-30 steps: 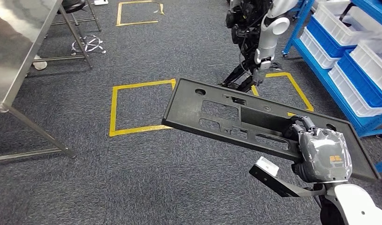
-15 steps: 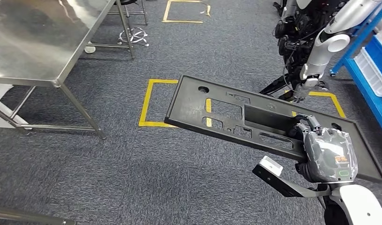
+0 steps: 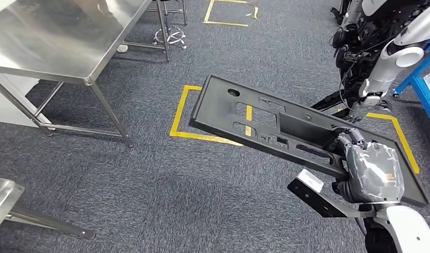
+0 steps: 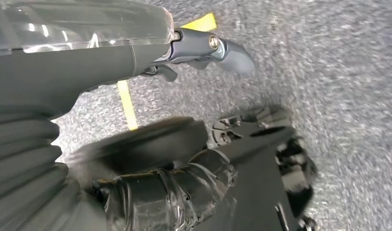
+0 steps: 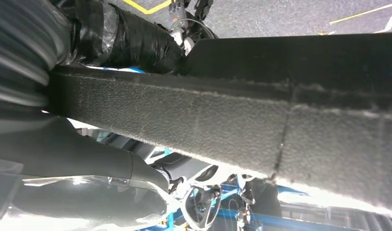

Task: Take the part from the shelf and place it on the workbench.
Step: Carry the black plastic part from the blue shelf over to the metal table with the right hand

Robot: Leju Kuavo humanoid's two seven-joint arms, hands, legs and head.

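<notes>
The part point(image 3: 265, 124) is a long, flat black plastic panel with rectangular cut-outs, held out over the grey carpet. My right hand point(image 3: 368, 171) grips it near its right end, fingers hooked over the near edge. In the right wrist view the panel's textured edge point(image 5: 232, 120) runs across the picture with my right hand point(image 5: 131, 41) wrapped around it. The steel workbench point(image 3: 54, 37) stands at the upper left, well away from the panel's left tip. My left hand point(image 4: 88, 62) hangs above the carpet, fingers apart, holding nothing.
Another robot point(image 3: 376, 52) stands at the upper right beside a blue shelf frame point(image 3: 426, 79). A yellow tape square point(image 3: 178, 116) marks the floor under the panel. The corner of a second steel table point(image 3: 1, 195) pokes in at the lower left. Open carpet lies between me and the workbench.
The whole view has swung left: the workbench has come further into the picture and the blue shelf has slid off to the right. My right hand still holds the panel.
</notes>
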